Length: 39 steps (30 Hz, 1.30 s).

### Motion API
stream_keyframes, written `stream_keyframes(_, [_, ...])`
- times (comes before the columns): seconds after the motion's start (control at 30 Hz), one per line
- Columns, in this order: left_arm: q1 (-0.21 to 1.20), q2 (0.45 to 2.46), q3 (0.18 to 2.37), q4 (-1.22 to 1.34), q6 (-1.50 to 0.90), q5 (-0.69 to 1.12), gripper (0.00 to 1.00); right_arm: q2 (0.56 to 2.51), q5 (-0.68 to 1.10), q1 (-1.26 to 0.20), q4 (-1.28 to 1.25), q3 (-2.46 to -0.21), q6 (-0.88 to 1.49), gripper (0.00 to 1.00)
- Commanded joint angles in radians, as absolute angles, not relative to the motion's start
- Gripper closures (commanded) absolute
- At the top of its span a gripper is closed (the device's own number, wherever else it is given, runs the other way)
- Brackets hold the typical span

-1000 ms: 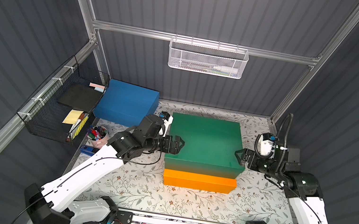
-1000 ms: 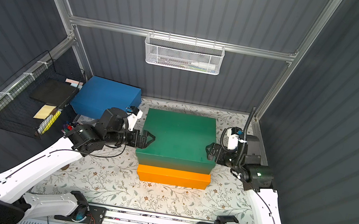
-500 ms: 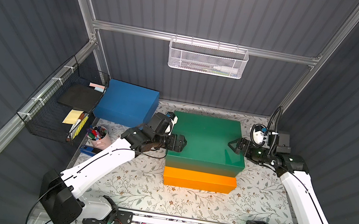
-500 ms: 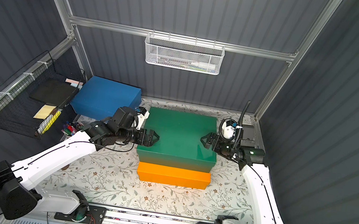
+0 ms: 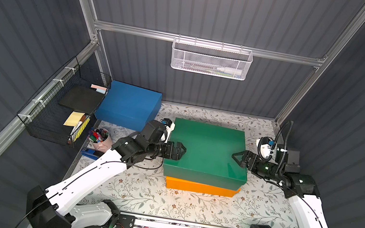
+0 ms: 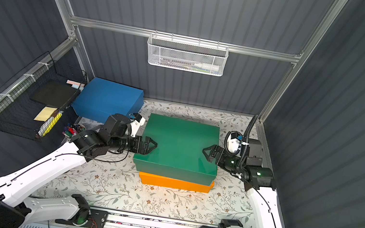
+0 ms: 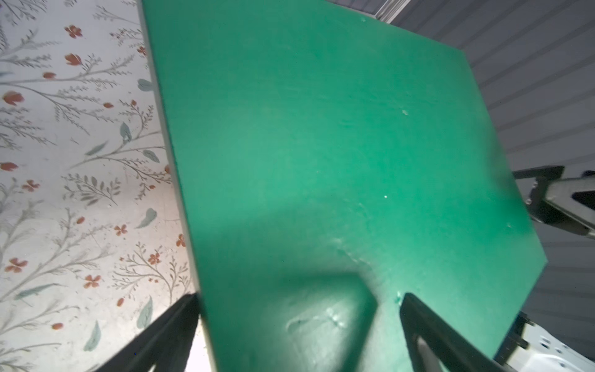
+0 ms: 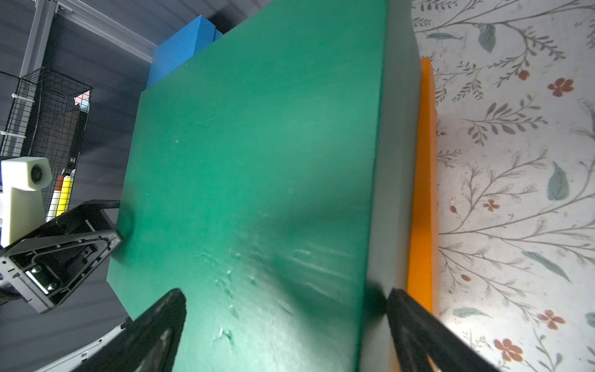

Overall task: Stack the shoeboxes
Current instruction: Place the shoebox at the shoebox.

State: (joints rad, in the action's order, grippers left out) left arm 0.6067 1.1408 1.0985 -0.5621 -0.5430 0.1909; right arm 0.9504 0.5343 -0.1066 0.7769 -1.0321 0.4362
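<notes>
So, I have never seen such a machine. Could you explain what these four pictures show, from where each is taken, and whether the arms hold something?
It is a robot with two arms; each ends in a tool with two black fingers. Two pictures look down on the whole scene; the other two come from cameras on the wrists and show the fingers up close. On the flowered table lies an orange box with a green box stacked on it; a blue box stands apart at the back. The left tool and right tool are at opposite ends of the green lid, both open, apparently gripping nothing; whether they touch it I cannot tell. A black wire rack and a white mesh basket hang on the walls.
</notes>
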Motion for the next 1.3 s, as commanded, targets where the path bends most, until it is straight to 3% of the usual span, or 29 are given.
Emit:
stream_keyframes(0.0, [0.620,1.115,1.068,-0.496,-0.592,0.274,0.01,0.955,0.554,-0.118,0.770,-1.026,0.416,0.01])
stream_keyframes(0.37, [0.619,1.083,1.035,-0.479,-0.629,0.273,0.00,1.033,0.570,-0.117,0.737,-1.058,0.393,0.01])
stream_keyframes(0.97, [0.620,1.121,1.078,-0.514,-0.590,0.252,0.00,0.993,0.538,-0.117,0.762,-1.045,0.391,0.01])
stream_keyframes(1.27, [0.618,1.123,1.174,-0.639,-0.550,0.129,0.00,0.988,0.487,-0.106,0.802,-1.063,0.361,0.01])
